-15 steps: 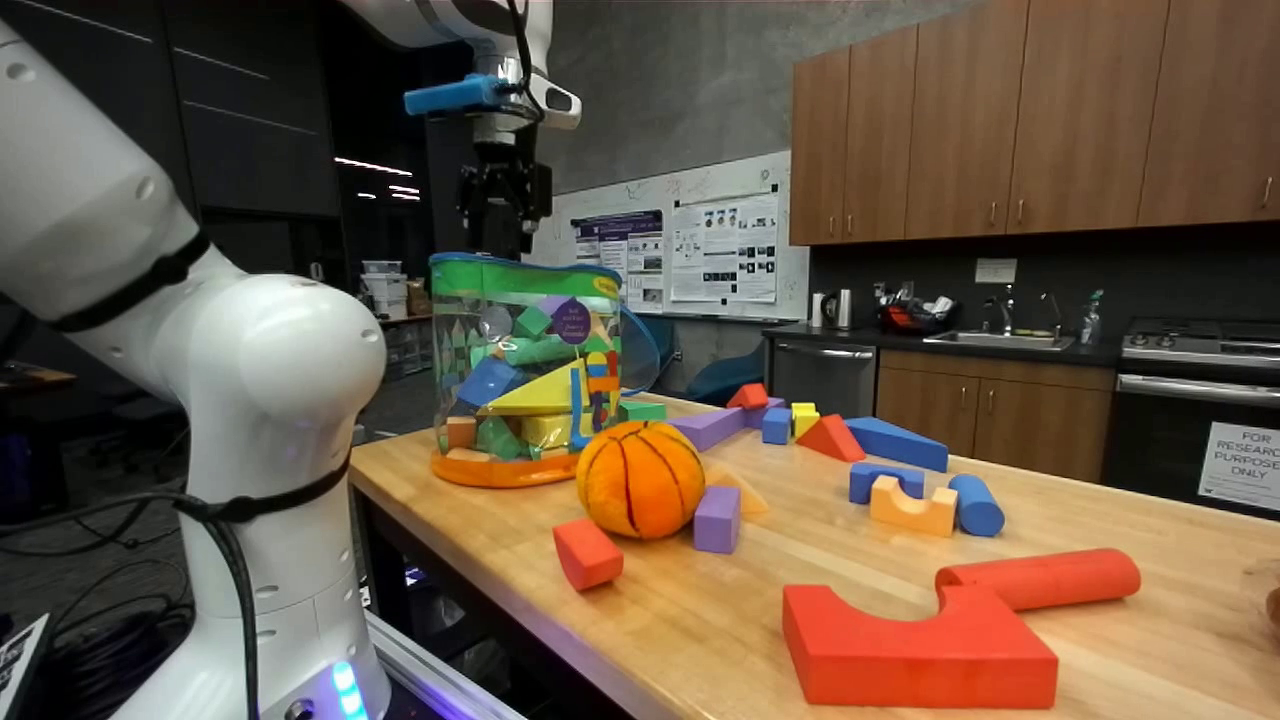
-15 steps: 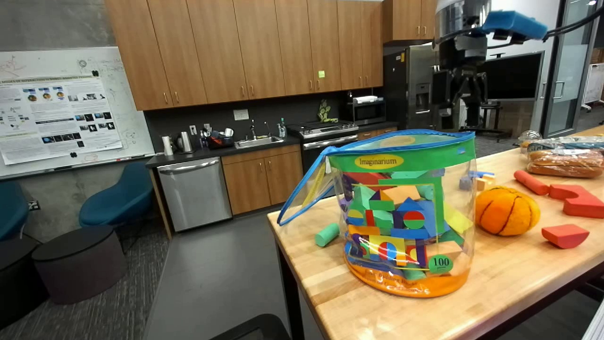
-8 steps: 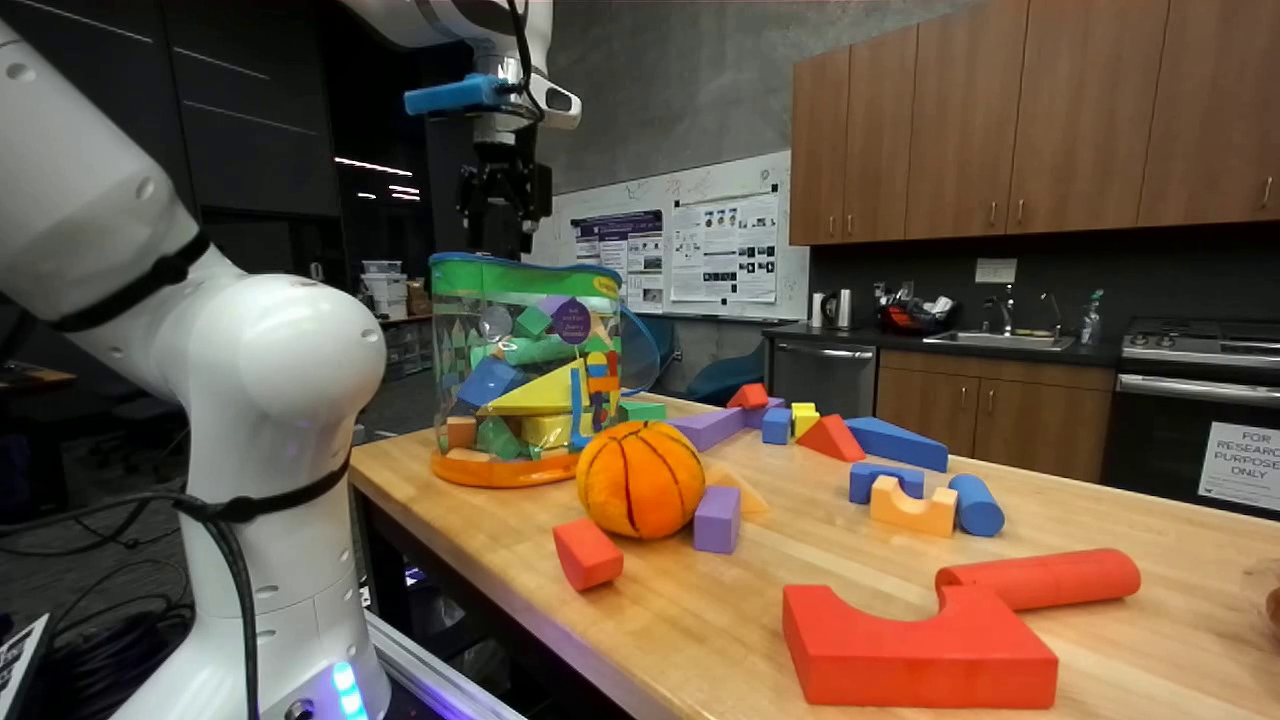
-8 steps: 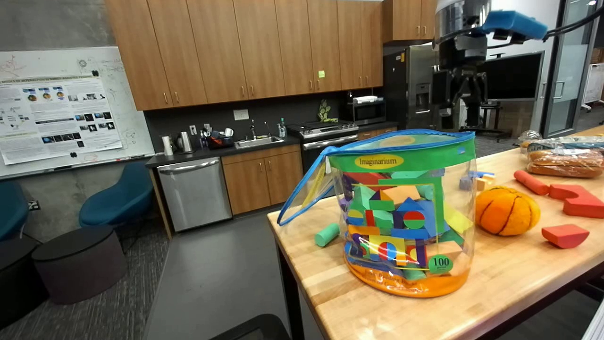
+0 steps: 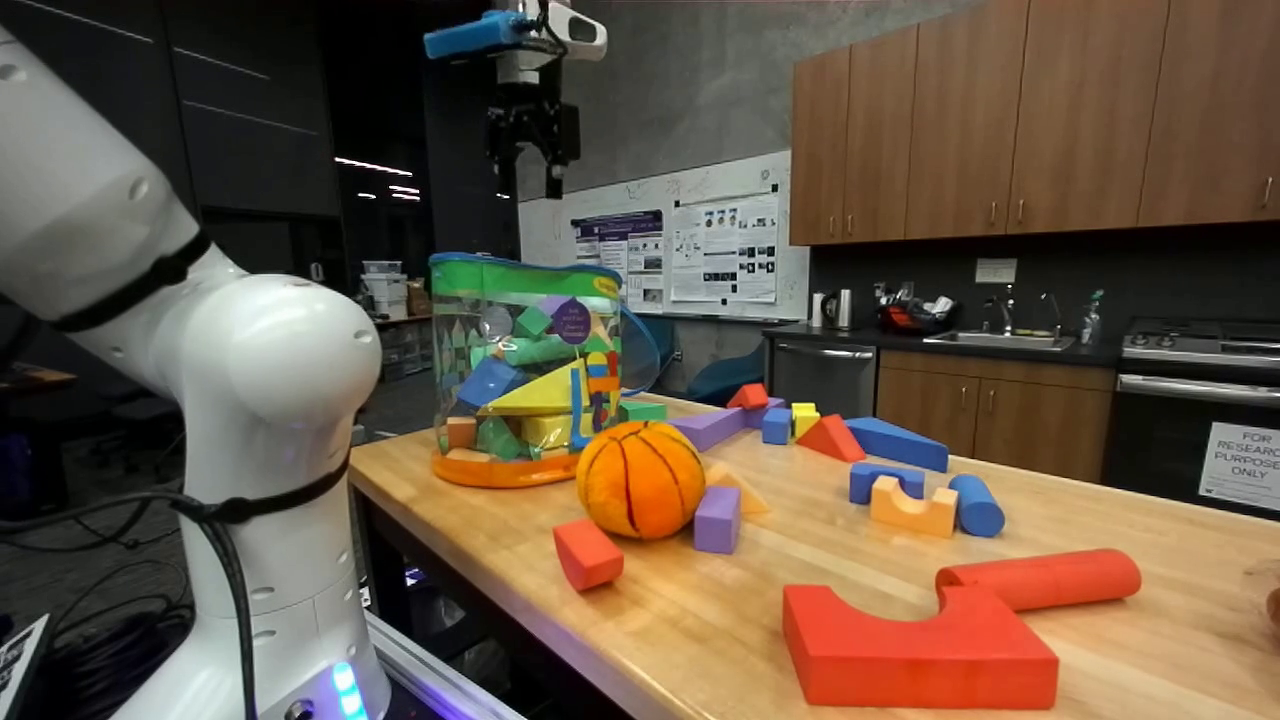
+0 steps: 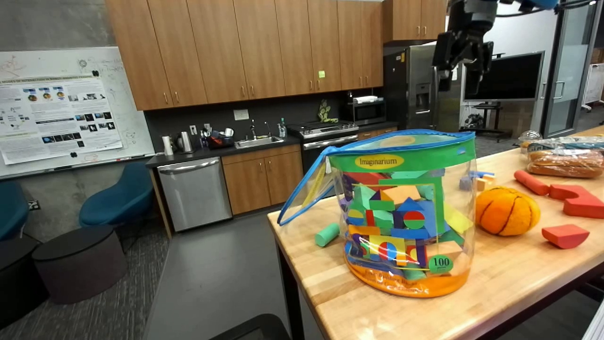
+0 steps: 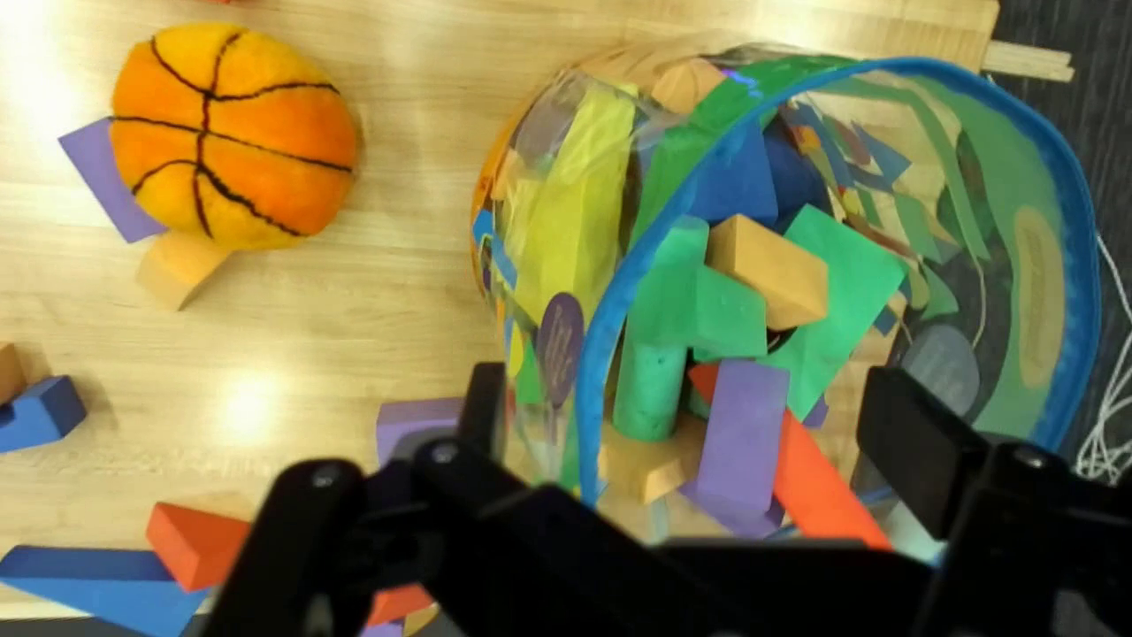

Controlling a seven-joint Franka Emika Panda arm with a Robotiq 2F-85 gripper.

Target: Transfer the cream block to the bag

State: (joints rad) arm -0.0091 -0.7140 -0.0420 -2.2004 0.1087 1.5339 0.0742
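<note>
The cream block (image 5: pixel 912 508), pale tan with a notch facing up, lies on the table beside a blue arch block (image 5: pixel 880 480) and a blue cylinder. In an exterior view it shows small behind the ball (image 6: pixel 485 181); in the wrist view only part shows at the left edge (image 7: pixel 9 372). The bag (image 5: pixel 520 278) stands open on the table, clear-sided with a green top band and blue rim (image 7: pixel 594 398); it holds many blocks, some tan. My gripper is open and empty above the bag in both exterior views (image 5: pixel 529 185) (image 6: pixel 458 85) and the wrist view (image 7: pixel 685 425).
An orange ball (image 5: pixel 640 480) stands beside the bag, with a purple block (image 5: pixel 717 520) and a red block (image 5: pixel 588 553) near it. Large red blocks (image 5: pixel 920 650) lie toward the front. A green cylinder (image 6: pixel 327 234) lies by the table edge. Bagged bread (image 6: pixel 566 160) is farther along.
My gripper has risen higher above the bag and shifted slightly sideways in the last half second. The bag and the blocks on the table have not moved.
</note>
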